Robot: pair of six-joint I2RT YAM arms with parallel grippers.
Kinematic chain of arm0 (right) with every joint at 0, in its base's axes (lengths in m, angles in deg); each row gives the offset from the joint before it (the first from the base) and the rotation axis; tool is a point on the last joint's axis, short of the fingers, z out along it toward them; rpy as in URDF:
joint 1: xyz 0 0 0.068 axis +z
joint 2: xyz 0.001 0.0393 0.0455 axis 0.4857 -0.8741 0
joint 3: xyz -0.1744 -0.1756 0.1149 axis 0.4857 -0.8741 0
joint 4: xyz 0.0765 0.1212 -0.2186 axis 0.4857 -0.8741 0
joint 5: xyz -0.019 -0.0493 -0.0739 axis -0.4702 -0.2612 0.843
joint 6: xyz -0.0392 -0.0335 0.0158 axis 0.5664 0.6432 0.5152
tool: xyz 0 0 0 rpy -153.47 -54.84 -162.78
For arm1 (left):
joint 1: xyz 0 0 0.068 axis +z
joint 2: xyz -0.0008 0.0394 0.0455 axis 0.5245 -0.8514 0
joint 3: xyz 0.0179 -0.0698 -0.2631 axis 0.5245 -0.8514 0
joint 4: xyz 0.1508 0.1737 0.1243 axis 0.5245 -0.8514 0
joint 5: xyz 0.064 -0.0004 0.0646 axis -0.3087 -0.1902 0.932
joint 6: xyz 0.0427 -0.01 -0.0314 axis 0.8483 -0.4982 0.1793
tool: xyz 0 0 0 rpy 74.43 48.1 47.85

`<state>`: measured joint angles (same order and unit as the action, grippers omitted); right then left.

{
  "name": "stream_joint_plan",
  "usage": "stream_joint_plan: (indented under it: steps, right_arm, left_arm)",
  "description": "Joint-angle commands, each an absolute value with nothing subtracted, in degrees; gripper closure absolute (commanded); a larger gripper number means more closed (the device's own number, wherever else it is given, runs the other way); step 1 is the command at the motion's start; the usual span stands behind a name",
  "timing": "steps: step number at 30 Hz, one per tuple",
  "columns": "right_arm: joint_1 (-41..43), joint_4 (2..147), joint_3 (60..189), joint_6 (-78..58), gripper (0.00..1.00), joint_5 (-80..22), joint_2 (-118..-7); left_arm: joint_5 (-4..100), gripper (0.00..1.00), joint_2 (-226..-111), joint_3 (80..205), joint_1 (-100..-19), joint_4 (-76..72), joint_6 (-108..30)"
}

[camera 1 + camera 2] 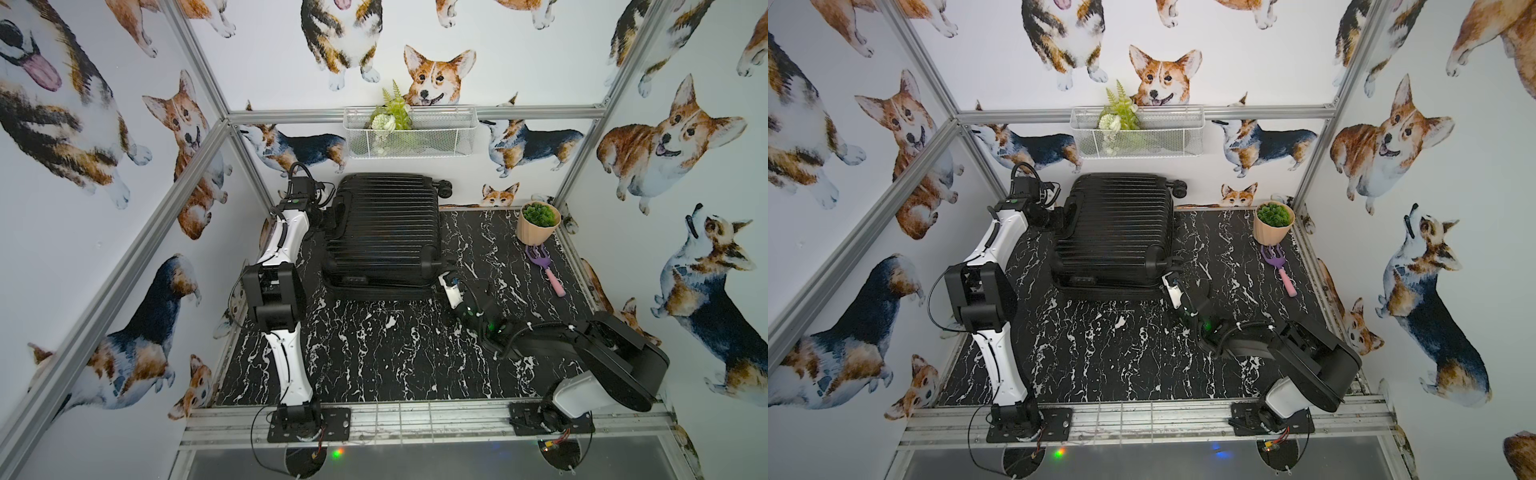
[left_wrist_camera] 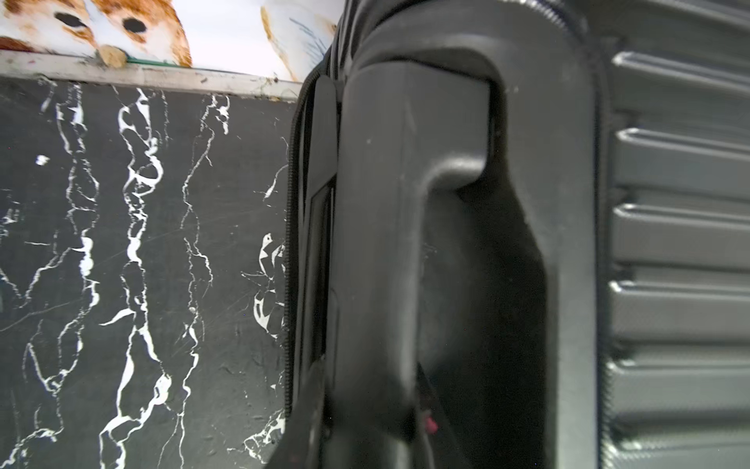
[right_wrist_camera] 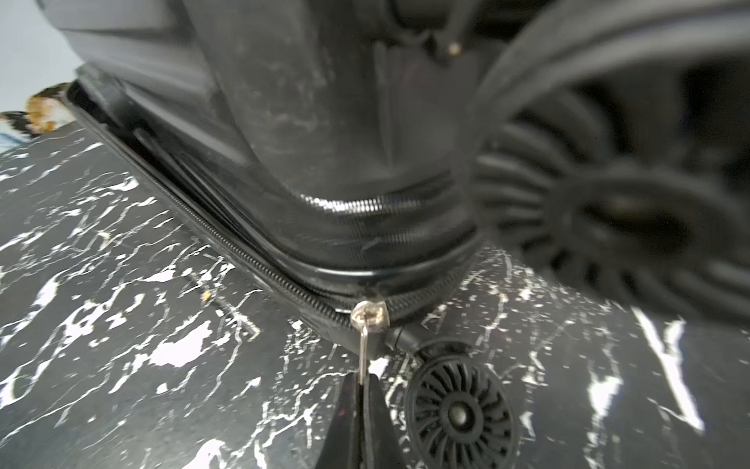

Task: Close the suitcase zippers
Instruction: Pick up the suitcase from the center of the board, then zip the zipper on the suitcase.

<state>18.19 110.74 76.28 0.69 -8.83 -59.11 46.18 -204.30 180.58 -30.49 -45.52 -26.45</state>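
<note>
The black ribbed suitcase (image 1: 386, 224) (image 1: 1117, 228) lies flat on the marble table, its halves slightly apart along the near edge. My left gripper (image 1: 328, 216) (image 2: 365, 426) is at the case's left end, shut on its black handle (image 2: 377, 243). My right gripper (image 1: 442, 278) (image 3: 362, 379) sits at the near right corner, shut on the thin metal zipper pull (image 3: 364, 345). The pull hangs from a silver slider (image 3: 369, 316). The zippers' track (image 3: 243, 251) lies open from the slider along the near side.
A suitcase wheel (image 3: 462, 410) lies right beside my right fingers. A potted plant (image 1: 538, 222) and a purple hand rake (image 1: 544, 266) stand at the back right. A wire basket (image 1: 409, 133) hangs on the back wall above the case.
</note>
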Motion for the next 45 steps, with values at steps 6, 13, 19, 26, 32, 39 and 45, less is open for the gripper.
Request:
stream_joint_plan:
  steps: [6,13,19,26,32,39,45]
  right_arm:
    - [18.3,105.5,75.6,1.0,1.00,-9.3,-54.1]
    - [18.4,102.7,74.4,1.2,1.00,-16.2,-50.3]
    - [19.5,102.0,75.6,1.0,1.00,-20.1,-50.5]
    - [22.4,102.6,78.2,1.7,1.00,-21.0,-52.2]
    - [25.7,103.2,81.5,2.3,1.00,-20.9,-55.9]
    - [30.6,104.7,85.6,2.3,1.00,-21.7,-60.6]
    - [34.8,106.1,89.6,2.0,1.00,-22.2,-65.3]
  left_arm:
    - [42.3,0.79,-191.9,173.7,-30.4,-45.4,-40.7]
    - [38.5,0.79,-185.3,165.0,-30.9,-39.4,-50.3]
    - [40.5,0.84,-178.0,153.2,-31.9,-29.1,-60.4]
    - [47.4,0.86,-171.5,145.1,-35.4,-24.2,-66.5]
    - [53.9,0.85,-165.1,138.8,-37.6,-20.5,-72.0]
    - [60.5,0.85,-160.1,132.8,-41.2,-17.2,-77.9]
    - [68.5,0.85,-157.2,128.6,-45.1,-15.2,-82.5]
